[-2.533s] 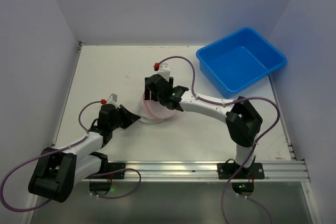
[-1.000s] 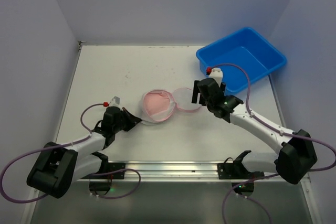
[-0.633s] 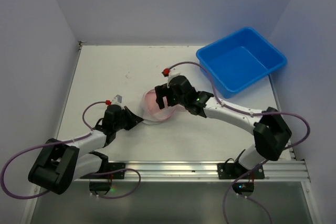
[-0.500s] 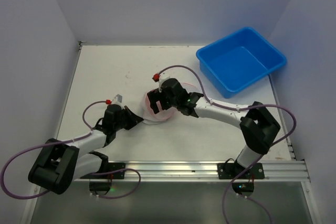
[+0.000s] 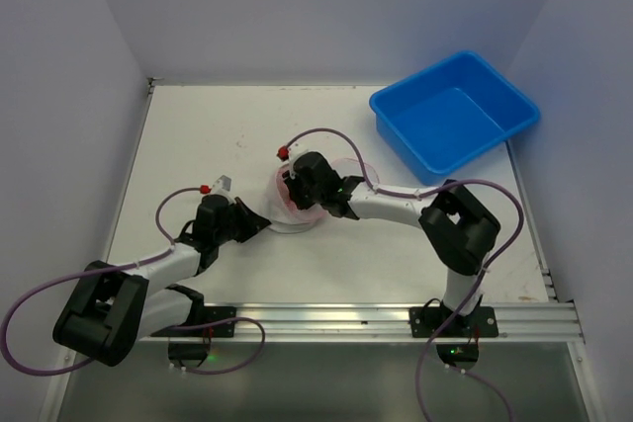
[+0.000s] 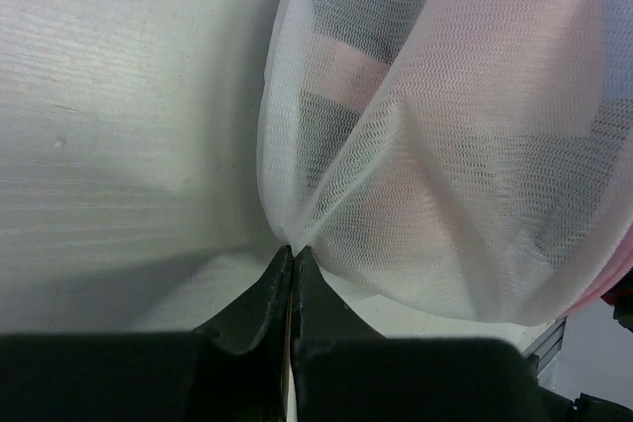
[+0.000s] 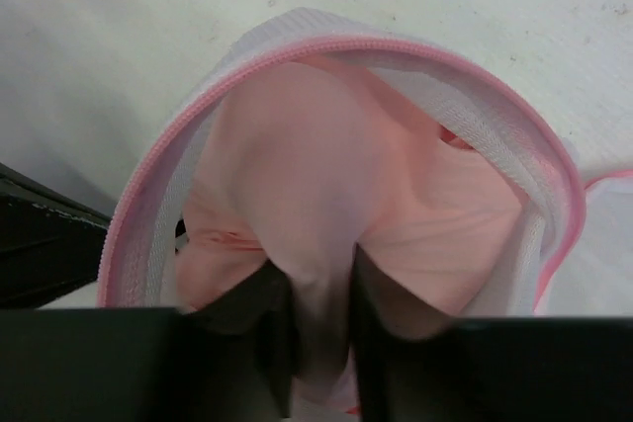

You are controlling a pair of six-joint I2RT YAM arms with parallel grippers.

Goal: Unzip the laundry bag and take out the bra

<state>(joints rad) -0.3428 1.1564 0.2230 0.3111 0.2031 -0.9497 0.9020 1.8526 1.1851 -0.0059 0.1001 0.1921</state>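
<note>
laundry bag point(image 6: 445, 165) — unzipped, rim gaping, on table point(image 5: 198, 135) centre | bra point(image 7: 297, 155) — pink, inside bag | left gripper point(image 6: 294, 262): pinched tight on bag's mesh edge | right gripper point(image 7: 318, 338): clamped on bra fold

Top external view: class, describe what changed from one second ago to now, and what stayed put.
The right tool swung back from beside the blue tub to the laundry bag, reached into its open mouth and closed on the pink bra. The left tool stayed pinched on the bag's mesh edge; the tub did not move.
</note>
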